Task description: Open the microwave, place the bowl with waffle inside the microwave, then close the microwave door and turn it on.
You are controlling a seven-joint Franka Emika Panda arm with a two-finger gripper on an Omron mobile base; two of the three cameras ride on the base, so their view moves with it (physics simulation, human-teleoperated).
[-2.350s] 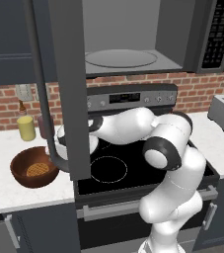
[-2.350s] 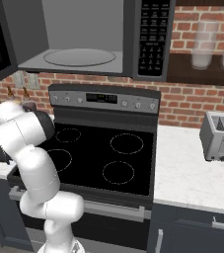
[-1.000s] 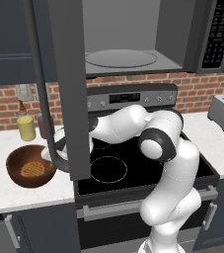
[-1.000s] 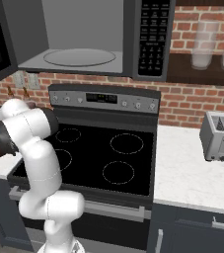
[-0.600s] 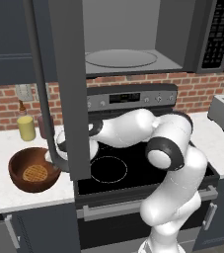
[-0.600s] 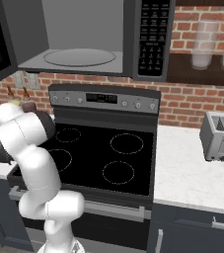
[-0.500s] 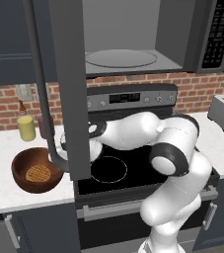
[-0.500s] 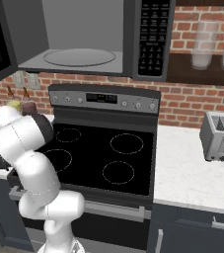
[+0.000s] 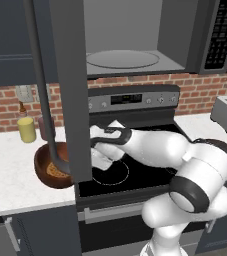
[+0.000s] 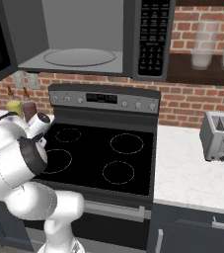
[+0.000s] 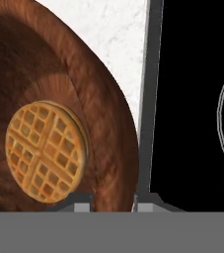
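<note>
I saw the two-finger gripper (image 11: 112, 203) pinching the rim of the round reddish-brown wooden bowl (image 11: 108, 128), which held the golden grid-patterned waffle (image 11: 44, 150); no writing was readable.

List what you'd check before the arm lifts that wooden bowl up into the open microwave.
1. Microwave door swung open: ok.
2. Turntable bare, room for the bowl: ok.
3. Waffle lying in the bowl: ok.
4. Jaws straddling the bowl's rim, one tip inside, one outside: ok.
5. Jaws firmly clamped on the rim: cannot tell.
6. Path up past the open door's edge: cannot tell; the door hangs right beside the bowl.
</note>
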